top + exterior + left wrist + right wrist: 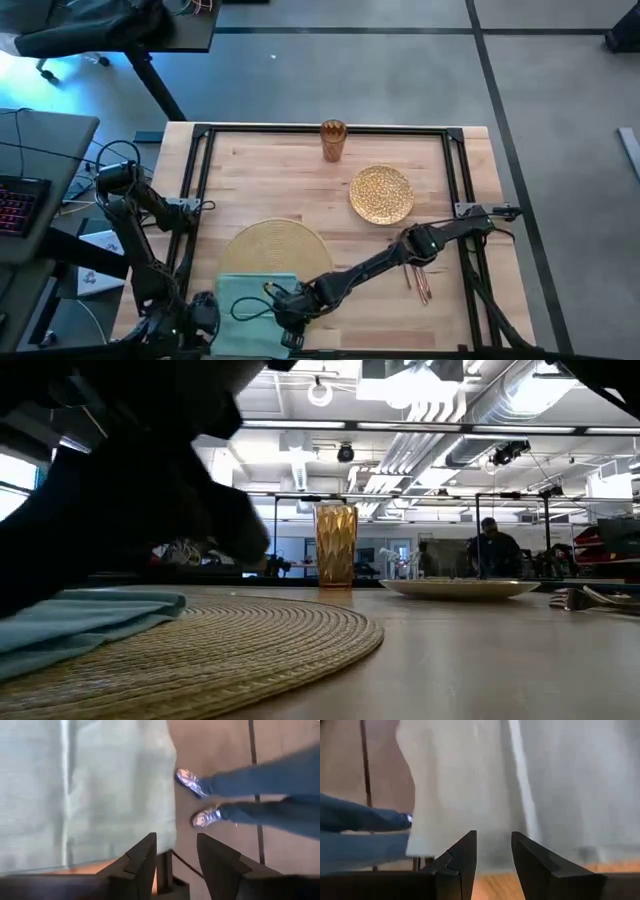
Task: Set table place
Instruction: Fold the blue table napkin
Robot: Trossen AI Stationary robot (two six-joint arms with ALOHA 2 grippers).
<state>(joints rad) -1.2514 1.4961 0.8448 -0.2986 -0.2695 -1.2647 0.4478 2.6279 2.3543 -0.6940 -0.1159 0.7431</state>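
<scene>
On the large light-wood butcher-block table (300, 170) with its black metal rail frame, the scene is read from left to right in the high view. The left gripper (205, 312) is seen low at the near left corner, at the left edge of the teal cloth napkin (255, 305). In its own wrist view, the left gripper (176, 855) is shown with its dark fingers (142, 862) spread apart, nothing between them, and the napkin (85, 790) filling the area ahead; a person's blue-trousered legs and patterned shoes (200, 800) are seen on the floor beyond the cloth's edge.

The napkin is laid flat at the near edge of the table, overlapping the near rim of the large round pale-gold woven placemat (272, 248). The right gripper (288, 312) is positioned over the right part of the napkin, its arm reaching across from the right side of the table. In the right wrist view, the right gripper (494, 855) is shown spread, the pale cloth (530, 785) ahead of it and not pinched.

Farther right and back, the amber faceted glass cup (333, 140) is stood upright at the far rail. The small glittery gold round plate (381, 193) is placed to its right and nearer, apart from the placemat. The copper cutlery (420, 282) is laid near the right rail, partly hidden under the right arm.
</scene>
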